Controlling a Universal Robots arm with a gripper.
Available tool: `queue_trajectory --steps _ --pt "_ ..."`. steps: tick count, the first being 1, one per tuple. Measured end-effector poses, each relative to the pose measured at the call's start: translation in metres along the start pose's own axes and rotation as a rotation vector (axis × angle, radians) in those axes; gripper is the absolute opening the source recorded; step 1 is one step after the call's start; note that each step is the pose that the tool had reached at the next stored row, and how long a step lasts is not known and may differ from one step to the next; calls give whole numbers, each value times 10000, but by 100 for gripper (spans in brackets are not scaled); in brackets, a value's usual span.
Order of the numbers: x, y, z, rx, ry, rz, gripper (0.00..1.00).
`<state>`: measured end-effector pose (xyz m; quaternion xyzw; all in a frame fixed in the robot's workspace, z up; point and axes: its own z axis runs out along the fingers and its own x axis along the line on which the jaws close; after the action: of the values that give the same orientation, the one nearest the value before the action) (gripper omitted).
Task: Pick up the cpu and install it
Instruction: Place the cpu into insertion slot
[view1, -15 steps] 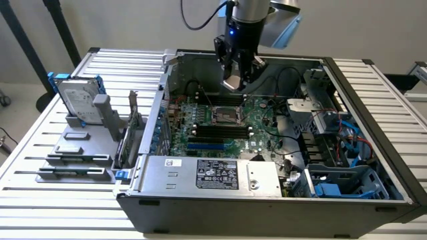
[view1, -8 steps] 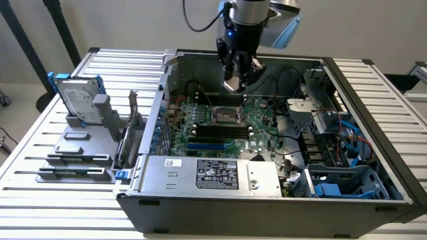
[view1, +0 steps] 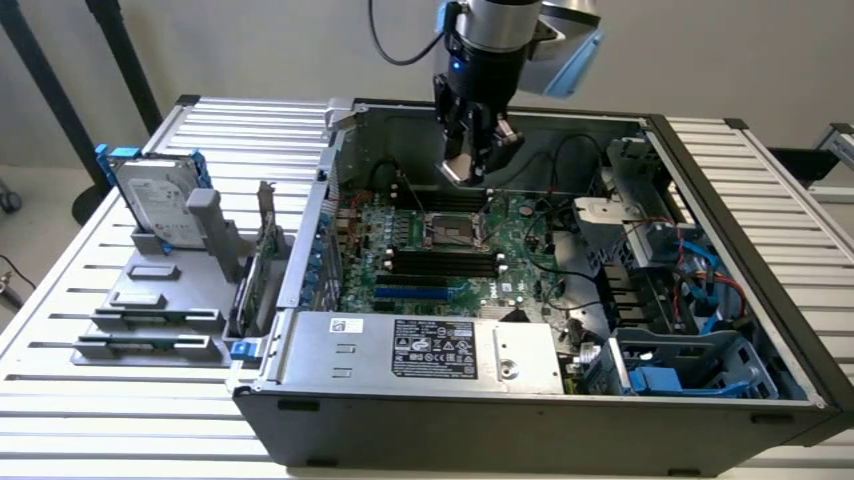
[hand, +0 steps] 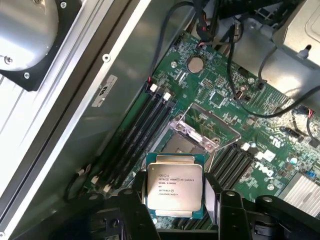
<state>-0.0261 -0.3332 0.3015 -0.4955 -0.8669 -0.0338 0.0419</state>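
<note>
From the exterior view, I see the gripper (view1: 469, 163) hanging inside the open computer case (view1: 534, 425), toward its far side, above the green motherboard (view1: 447, 265). A small pale square, the cpu (view1: 461, 172), sits flat between its dark jaws, clear of the board. The square, metal-framed socket (view1: 451, 232) lies just nearer than the claw and lower. Off at the exterior view's left, a silver hard drive (view1: 158, 205) with blue brackets stands upright on the ribbed metal table (view1: 120, 400), outside the case.

On the wrist view, the cpu (hand: 174, 186) shows its dull brushed-metal lid with printed lettering and a thin green rim. The black fingers (hand: 132, 202) press on two opposite edges, so the claw stands fairly wide yet is clamped on the chip. Beyond the chip, the socket (hand: 192, 134) is open, its shiny hinged frame raised. Long black memory slots (hand: 142, 132) flank it, and a round silver coin cell (hand: 195, 63) sits farther along the board.
</note>
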Motion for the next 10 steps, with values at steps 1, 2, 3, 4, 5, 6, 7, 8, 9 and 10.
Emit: queue_trajectory --steps 1,2,3,4,5,6,7,8,9,10 --pt "0 0 2 54 37 119 55" --pt "0 0 3 109 75 240 55" --pt "-1 0 6 163 110 362 55" --pt "-1 0 9 213 139 480 55" --pt "-1 0 12 261 167 598 55" --pt "-2 0 15 311 195 715 55" --pt "-2 0 18 360 225 834 55" --pt "-2 0 21 415 255 962 55" --pt "-3 0 25 460 283 1081 55" --pt "-3 -1 30 481 297 1212 55"
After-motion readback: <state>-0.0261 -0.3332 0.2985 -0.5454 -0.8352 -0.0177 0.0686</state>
